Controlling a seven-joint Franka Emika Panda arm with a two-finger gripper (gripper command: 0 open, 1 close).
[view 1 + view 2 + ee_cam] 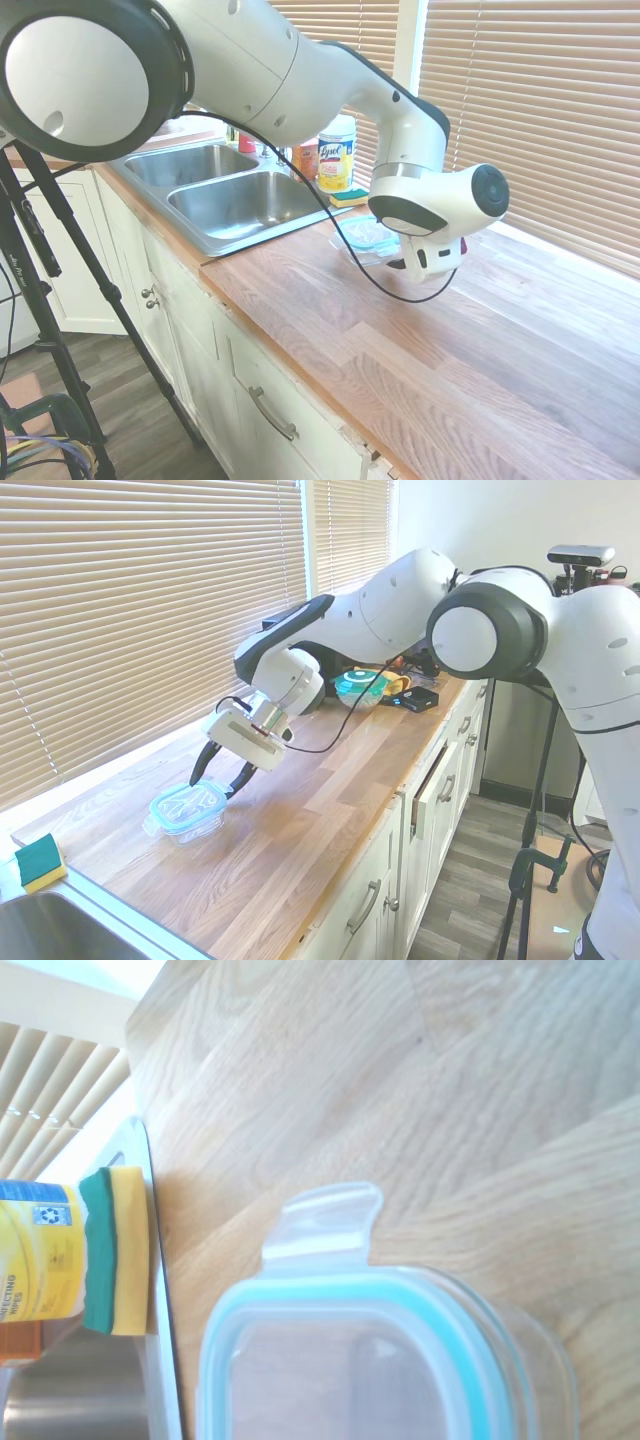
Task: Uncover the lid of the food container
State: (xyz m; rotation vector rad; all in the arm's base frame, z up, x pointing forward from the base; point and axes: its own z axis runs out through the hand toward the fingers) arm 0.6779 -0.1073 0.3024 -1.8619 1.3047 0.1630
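Second exterior view shows the gripper with jaws apart, straddling the lid, which sits on the container on the counter.

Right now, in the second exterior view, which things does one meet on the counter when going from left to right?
Sponge → food container with its lid on → gripper → teal bowl → small black box.
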